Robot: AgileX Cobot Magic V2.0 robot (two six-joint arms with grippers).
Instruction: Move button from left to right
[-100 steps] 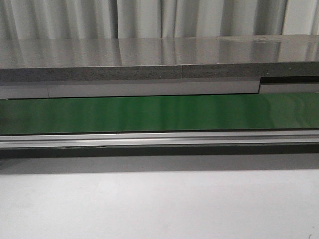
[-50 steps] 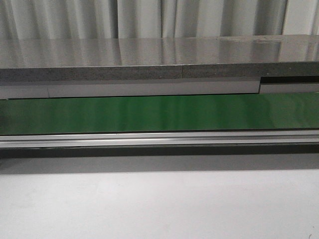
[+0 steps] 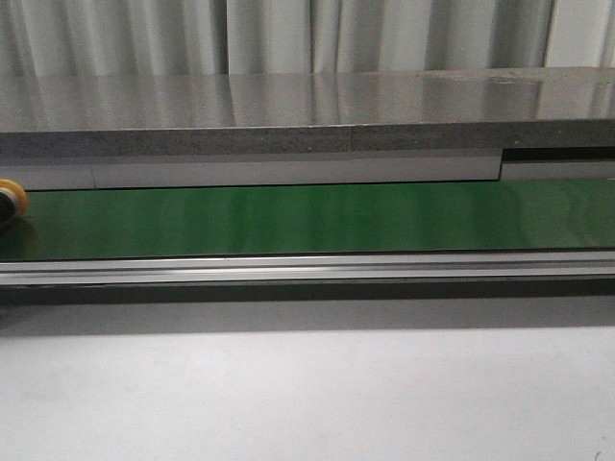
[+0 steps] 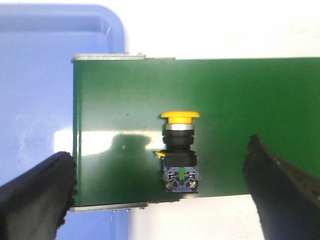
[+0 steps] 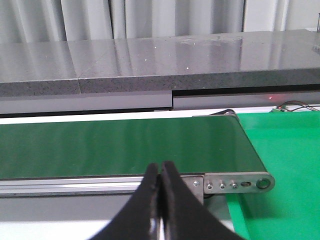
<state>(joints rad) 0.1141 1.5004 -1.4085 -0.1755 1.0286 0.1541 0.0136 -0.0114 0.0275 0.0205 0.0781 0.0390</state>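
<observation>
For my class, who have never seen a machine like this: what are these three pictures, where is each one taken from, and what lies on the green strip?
This is a two-armed robot beside a green conveyor belt. One picture comes from a camera facing forward over the table: it shows the belt running across, with the yellow head of the button just showing at its left edge. The other two come from cameras fixed on the wrists. The left wrist camera looks down on the belt's end: the button lies on its side there, yellow head on a dark body with a small green mark. The left tool is open, its two dark fingers wide apart on either side, touching nothing. A blue tray sits past the belt's end. The right wrist camera shows the belt's other end; the right tool is shut and empty.
</observation>
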